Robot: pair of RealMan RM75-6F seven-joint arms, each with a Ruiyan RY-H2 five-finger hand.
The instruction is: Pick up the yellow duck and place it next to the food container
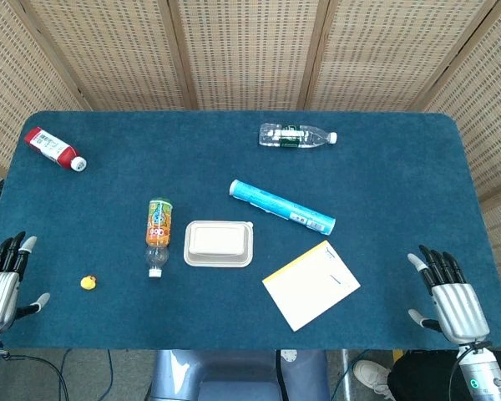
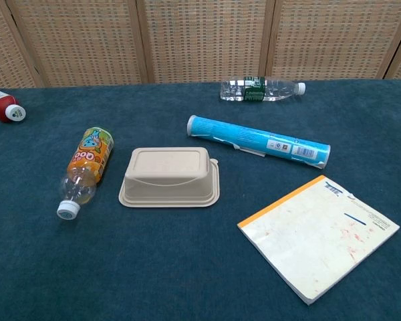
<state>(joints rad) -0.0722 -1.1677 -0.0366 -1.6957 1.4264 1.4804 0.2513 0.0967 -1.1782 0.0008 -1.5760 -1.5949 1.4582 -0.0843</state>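
A small yellow duck (image 1: 88, 283) sits on the blue table near the front left; the chest view does not show it. The beige food container (image 1: 220, 243) (image 2: 170, 177) lies closed at the table's middle. My left hand (image 1: 2, 284) hovers at the front left edge, fingers spread and empty, a short way left of the duck. At the front right edge my right hand (image 1: 449, 296) is also spread with nothing in it. Neither hand shows in the chest view.
An orange drink bottle (image 1: 157, 235) (image 2: 86, 172) lies between duck and container. A blue tube (image 1: 281, 206) (image 2: 258, 141), a notepad (image 1: 311, 285) (image 2: 319, 237), a clear water bottle (image 1: 296, 135) (image 2: 261, 89) and a red-labelled bottle (image 1: 54, 149) (image 2: 1, 105) also lie on the table.
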